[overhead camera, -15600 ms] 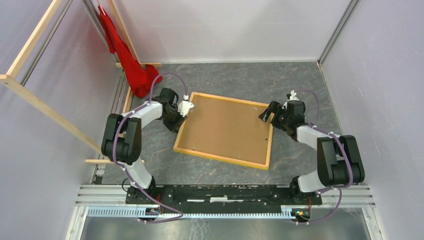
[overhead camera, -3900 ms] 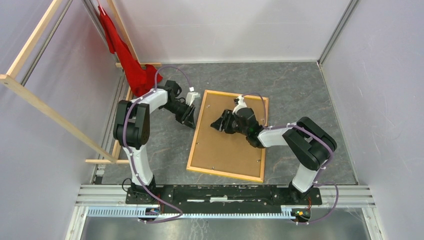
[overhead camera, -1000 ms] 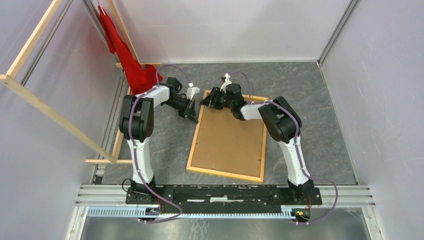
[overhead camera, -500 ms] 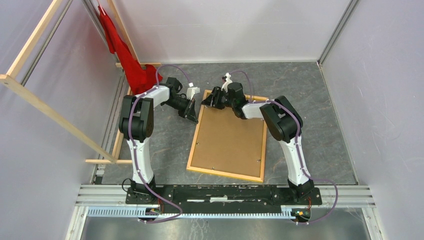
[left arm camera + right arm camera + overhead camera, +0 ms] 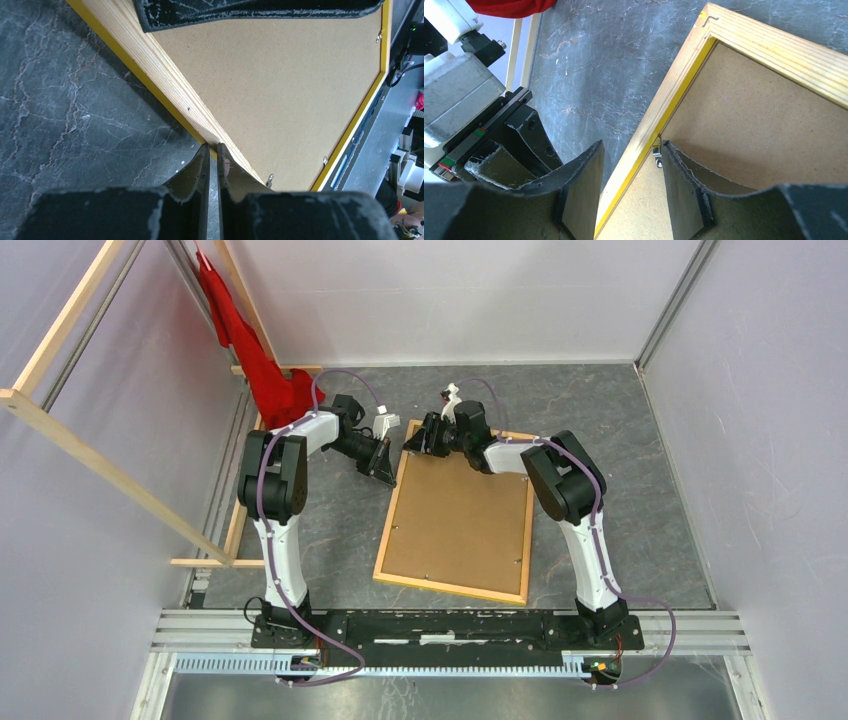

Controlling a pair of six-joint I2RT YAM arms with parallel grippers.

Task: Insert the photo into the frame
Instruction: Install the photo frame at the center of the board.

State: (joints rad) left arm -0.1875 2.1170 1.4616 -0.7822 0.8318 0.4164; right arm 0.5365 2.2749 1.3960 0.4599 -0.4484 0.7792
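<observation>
The frame lies back-up on the table, its light wood rails and yellow edge showing. The brown backing board fills it. The photo is not in view. My right gripper is open at the far-left corner. It straddles the left rail, with one finger on the board beside a metal tab and the other over the table. My left gripper is shut and empty, and its tips rest against the outer side of the same rail.
A red cloth hangs at the back left beside wooden slats. Small metal tabs sit along the frame's inner edge. The left gripper's body is close to the right gripper's outer finger. Walls enclose the grey table.
The frame has turned from lying crosswise to lengthwise. My right gripper went from the frame's right side to the far-left corner. In the last second almost nothing moved.
</observation>
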